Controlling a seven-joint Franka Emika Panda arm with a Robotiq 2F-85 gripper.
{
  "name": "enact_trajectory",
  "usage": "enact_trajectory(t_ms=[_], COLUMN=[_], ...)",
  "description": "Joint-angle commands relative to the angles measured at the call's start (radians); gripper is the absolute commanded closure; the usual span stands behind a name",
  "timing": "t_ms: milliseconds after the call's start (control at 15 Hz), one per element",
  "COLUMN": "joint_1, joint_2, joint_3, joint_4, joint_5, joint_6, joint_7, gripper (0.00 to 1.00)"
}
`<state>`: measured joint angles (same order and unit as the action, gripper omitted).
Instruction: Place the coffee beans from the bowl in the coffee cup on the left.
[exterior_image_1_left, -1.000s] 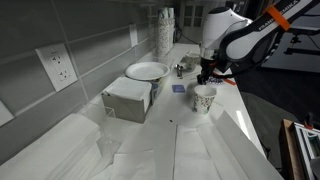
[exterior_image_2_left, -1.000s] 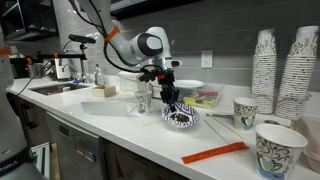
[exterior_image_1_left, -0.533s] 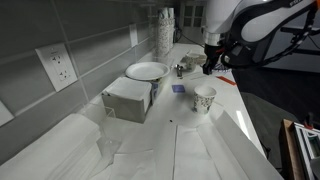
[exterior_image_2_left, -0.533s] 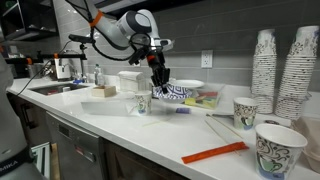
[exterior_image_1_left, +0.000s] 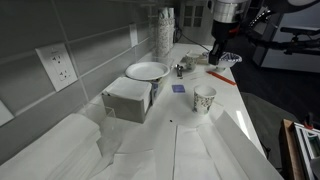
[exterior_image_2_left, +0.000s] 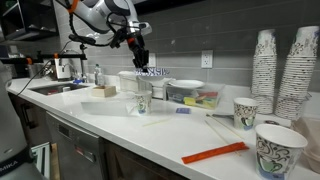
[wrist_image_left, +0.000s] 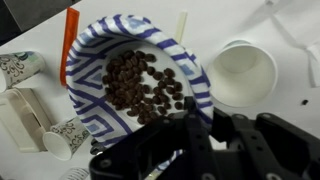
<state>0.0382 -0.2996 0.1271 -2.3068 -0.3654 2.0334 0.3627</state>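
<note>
My gripper is shut on the rim of the bowl, which is white with blue stripes inside. The bowl holds a heap of dark coffee beans. In both exterior views the gripper holds the bowl high above the counter. The speckled coffee cup stands upright on the counter below it. In the wrist view the cup's open mouth shows just beside the bowl's rim.
A white dish and a white box stand near the cup. Tall stacks of paper cups and two loose patterned cups stand further along. An orange stick lies near the counter's front edge.
The gripper has lifted the bowl of beans off the counter and carried it upward, well above the coffee cup. The cup has not moved.
</note>
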Motion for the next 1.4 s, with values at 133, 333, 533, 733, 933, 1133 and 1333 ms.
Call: enact_trajectory(t_ms=[133, 333, 533, 733, 933, 1133, 1333], joint_1=[0.061, 0.081, 0.099, 0.110, 0.108, 0.113, 0.105], joint_2=[-0.026, -0.016, -0.017, -0.027, -0.035, -0.044, -0.046], joint_3=[0.065, 0.085, 0.075, 0.053, 0.037, 0.004, -0.027], joint_4=[0.001, 0.011, 0.020, 0.027, 0.030, 0.016, 0.006], joint_5=[0.150, 0.211, 0.313, 0.436, 0.519, 0.612, 0.677], joint_6=[-0.014, -0.007, 0.000, 0.012, 0.035, 0.064, 0.074], joint_7=[0.021, 0.026, -0.004, -0.052, -0.089, -0.167, -0.230], gripper=[0.98, 0.98, 0.98, 0.98, 0.98, 0.98, 0.98])
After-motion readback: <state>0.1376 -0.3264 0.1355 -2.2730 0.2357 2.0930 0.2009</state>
